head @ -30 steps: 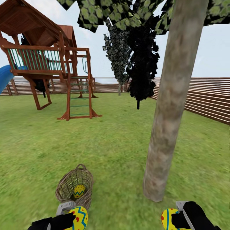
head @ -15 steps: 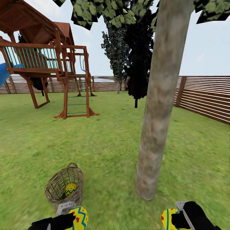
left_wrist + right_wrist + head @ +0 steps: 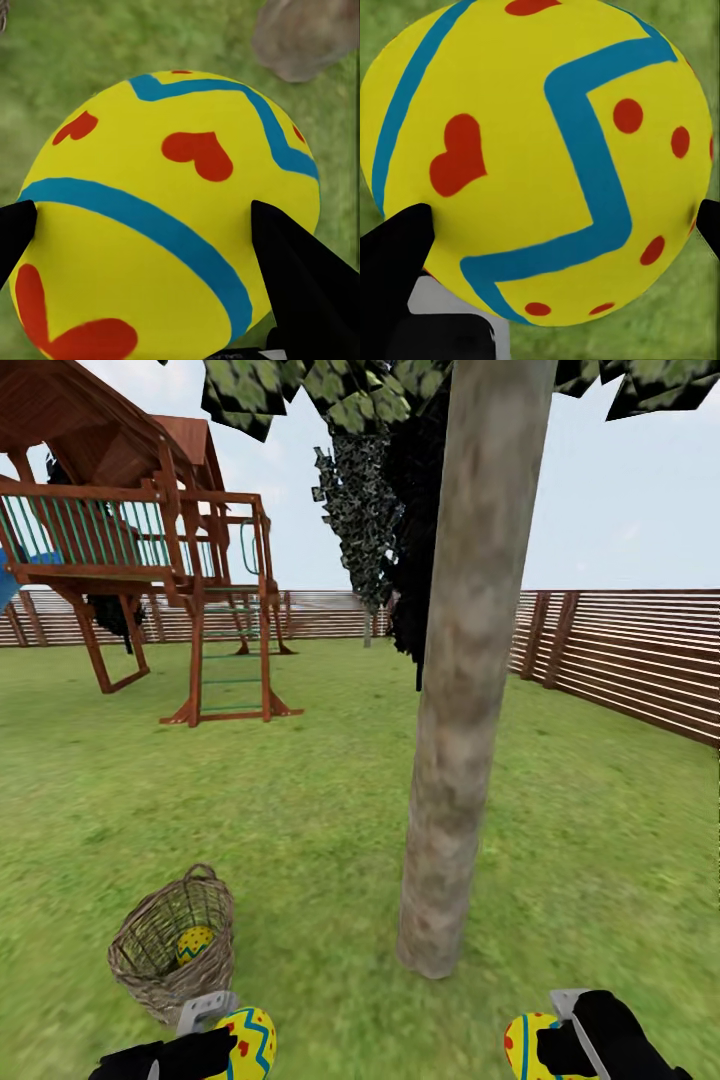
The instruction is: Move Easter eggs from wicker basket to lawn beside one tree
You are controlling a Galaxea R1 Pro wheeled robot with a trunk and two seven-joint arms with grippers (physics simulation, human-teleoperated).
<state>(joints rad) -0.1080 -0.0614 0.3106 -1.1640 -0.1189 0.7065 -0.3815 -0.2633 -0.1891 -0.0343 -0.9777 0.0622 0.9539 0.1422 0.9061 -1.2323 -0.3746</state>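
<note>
Each gripper clamps an egg, third egg (image 3: 194, 943) in wicker basket (image 3: 150, 985)

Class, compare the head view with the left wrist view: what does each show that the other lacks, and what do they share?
Head view alone: the wicker basket with one egg inside, the playset, the fence, and the right gripper holding an egg.

Left wrist view alone: a close-up of the red heart marks on the held egg.

Shared: the left gripper clamping that egg, the lawn and the tree trunk's base.

tree (image 3: 455, 690) canopy cut off; basket egg (image 3: 194, 943) half-hidden by wicker basket (image 3: 170, 950)
</note>
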